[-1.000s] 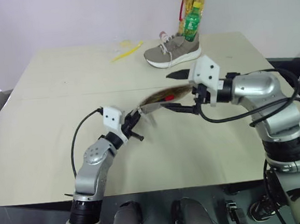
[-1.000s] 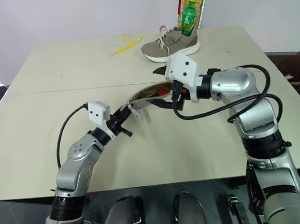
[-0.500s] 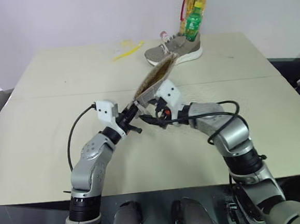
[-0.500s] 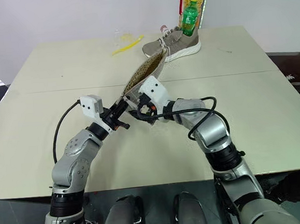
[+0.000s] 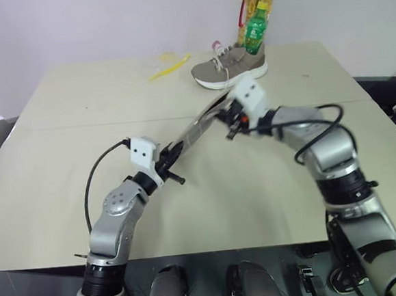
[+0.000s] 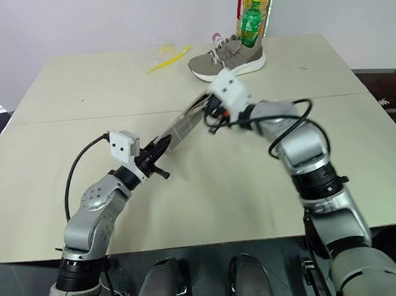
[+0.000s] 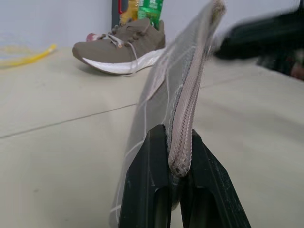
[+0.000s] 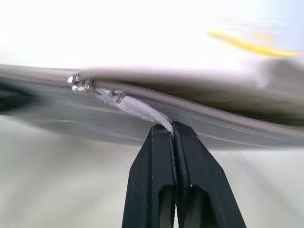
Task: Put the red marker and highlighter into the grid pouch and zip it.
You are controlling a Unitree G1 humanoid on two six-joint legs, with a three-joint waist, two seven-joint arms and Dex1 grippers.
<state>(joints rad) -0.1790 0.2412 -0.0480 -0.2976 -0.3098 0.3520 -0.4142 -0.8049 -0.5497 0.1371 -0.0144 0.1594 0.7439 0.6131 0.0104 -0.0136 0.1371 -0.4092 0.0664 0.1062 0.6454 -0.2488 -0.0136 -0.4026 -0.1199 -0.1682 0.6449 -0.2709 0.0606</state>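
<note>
The grid pouch (image 5: 198, 126), grey with white lines, hangs stretched above the table between my two grippers. My left gripper (image 5: 171, 160) is shut on its near end, and the left wrist view shows the zipper edge (image 7: 186, 118) clamped between the fingers (image 7: 151, 190). My right gripper (image 5: 228, 122) is shut at the far end on the metal zipper pull (image 8: 135, 107), pinched at its tip. The red marker and the highlighter are hidden from view.
A brown shoe (image 5: 229, 66) stands at the table's far side with two bottles (image 5: 255, 20) behind it. A thin yellow strip (image 5: 168, 66) lies to the left of the shoe. The pale table (image 5: 62, 165) stretches bare around the arms.
My right gripper has gone from open to shut on the zipper pull and travelled from beside the left gripper to the pouch's far end. The pouch now hangs taut.
</note>
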